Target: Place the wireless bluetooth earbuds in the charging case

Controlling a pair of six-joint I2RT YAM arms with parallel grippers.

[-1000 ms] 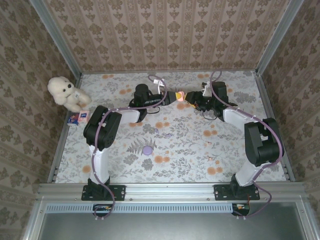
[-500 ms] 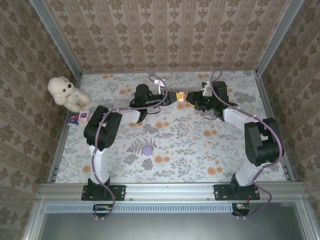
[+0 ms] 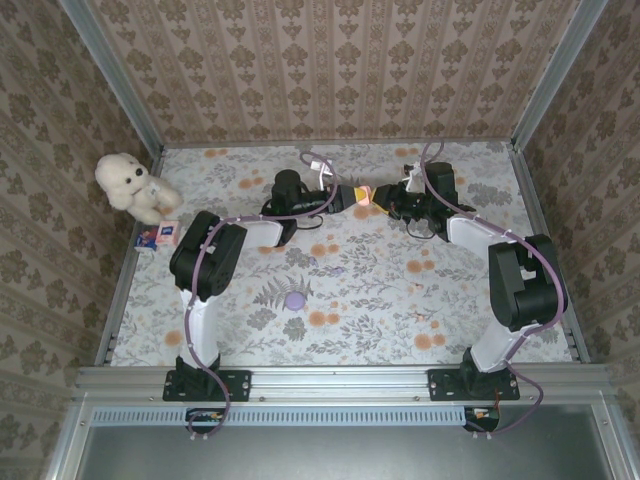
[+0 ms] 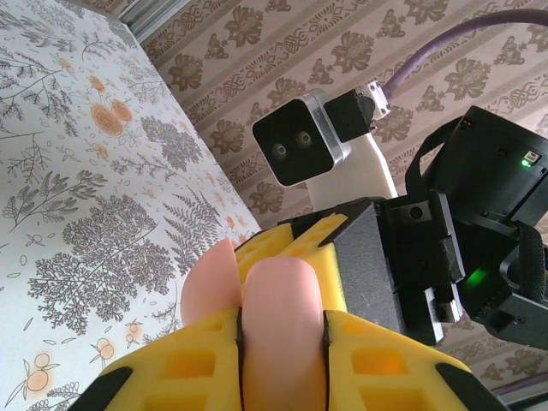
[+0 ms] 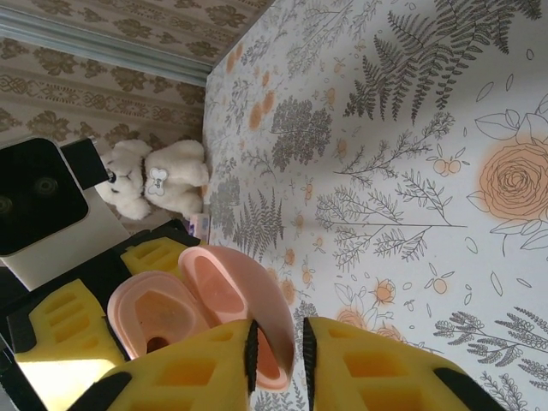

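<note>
Here, your left claw (image 4: 282, 330) is pinching the open pink charging case (image 5: 223, 291), holding it above the far middle of the desk (image 3: 380, 300), while your right claw is closing around its rim. A lilac earbud (image 3: 337, 270) is lying nearer, mid-desk.

The left gripper (image 3: 352, 194) and the right gripper (image 3: 379, 197) faced each other tip to tip over the far middle of the table (image 3: 480, 300), the left one reaching in from the left and the right one from the right. The open charging case (image 3: 365, 195) was held between them, raised off the cloth. One half was clamped between the left gripper's fingers, and the rim of the other half stood between the right gripper's fingers.

Nearer the arm bases, left of centre, a round case (image 3: 294, 299) lay on the cloth. An earbud (image 3: 337, 270) lay behind it, a little to its right and apart from it.

At the table's far left edge sat a plush toy (image 3: 128, 183), with a small box (image 3: 157, 235) just before it.
</note>
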